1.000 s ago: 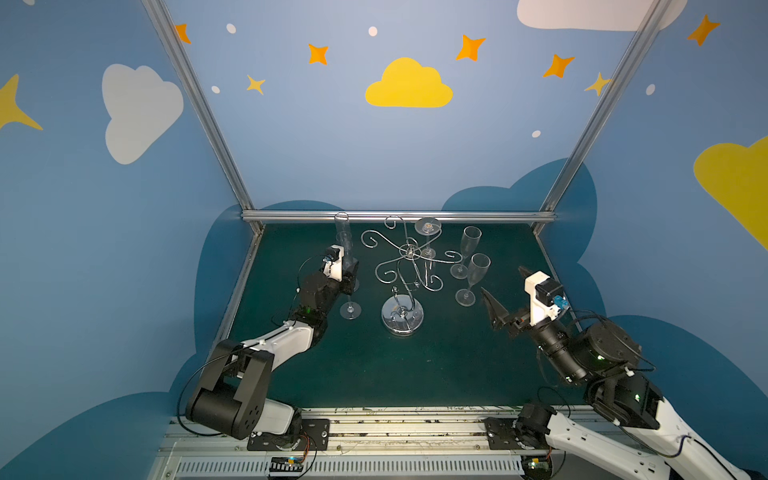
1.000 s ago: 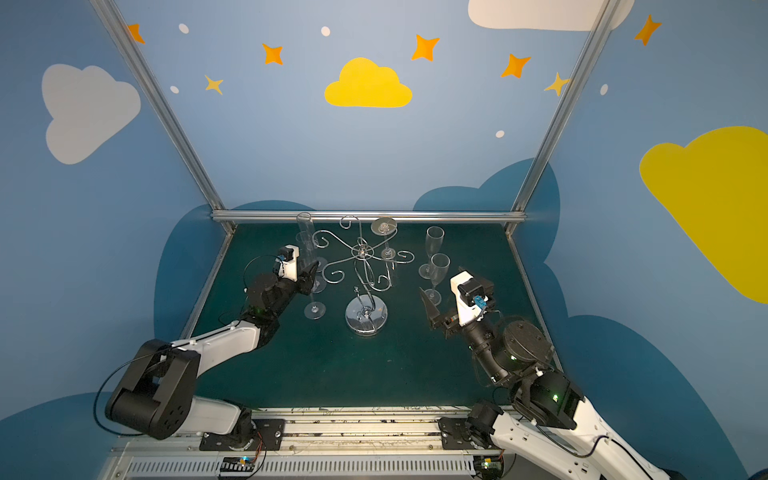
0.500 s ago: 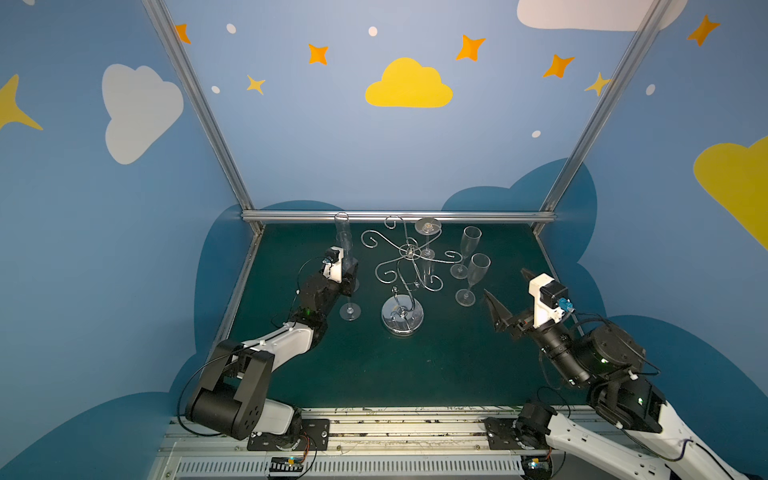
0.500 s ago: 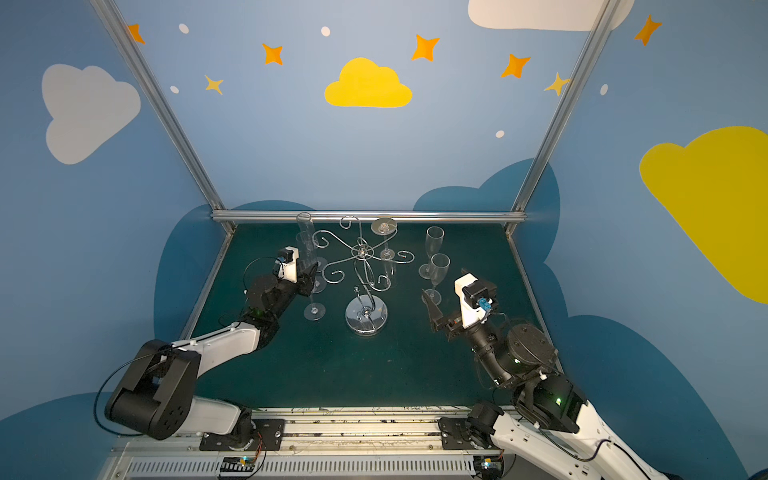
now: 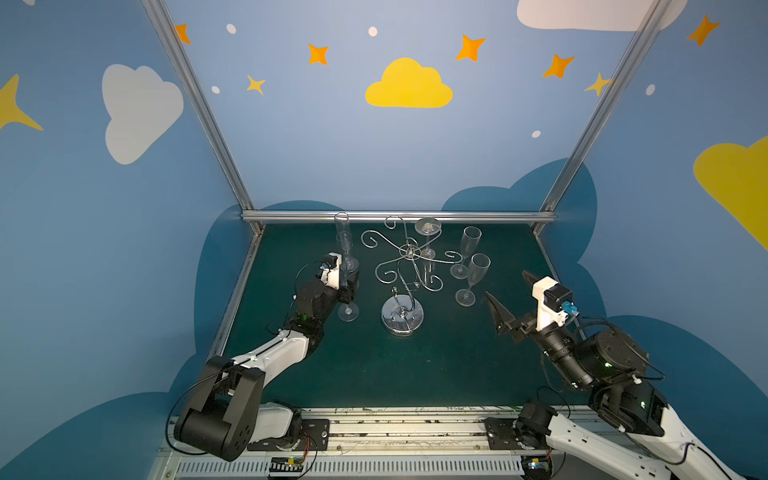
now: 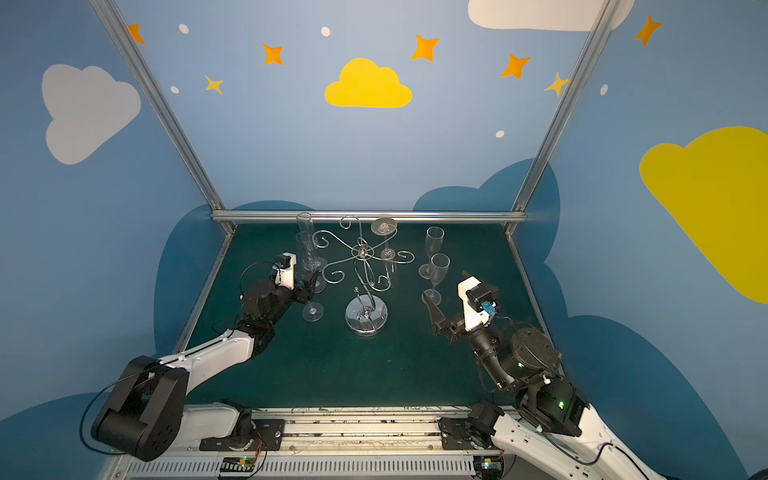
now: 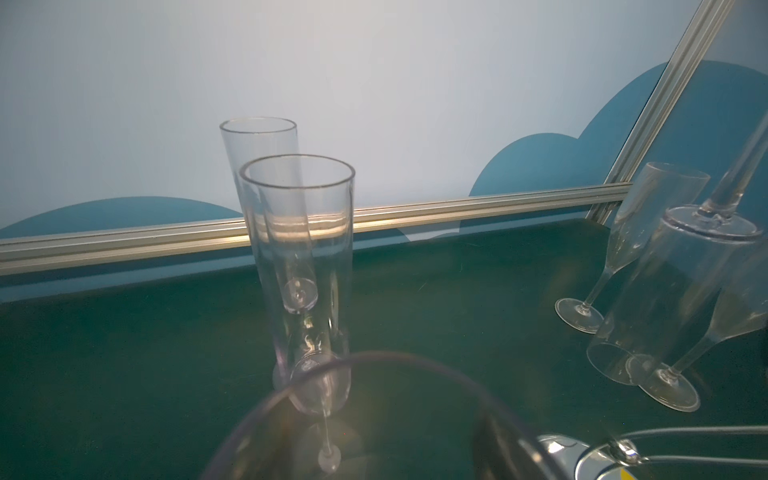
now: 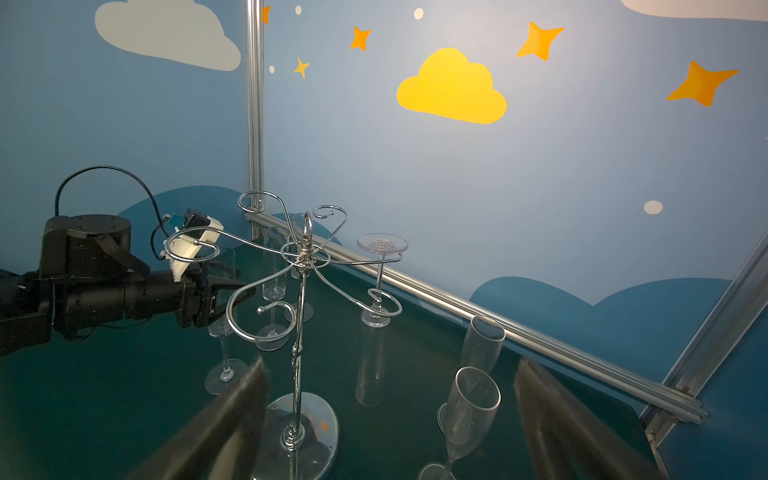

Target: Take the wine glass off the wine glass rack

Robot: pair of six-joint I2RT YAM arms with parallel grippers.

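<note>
The wine glass (image 5: 348, 311) stands just left of the rack (image 5: 409, 251), between the jaws of the left gripper (image 5: 351, 289); whether it is grasped or loose cannot be told. The right gripper (image 5: 505, 282) is spread and empty. A jaw that catches on retreat could topple the wine glass.

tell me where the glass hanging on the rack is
In a top view the glass hangs upside down from a back-right arm of the rack, just right of the post, with a standing flute to its right.
</note>
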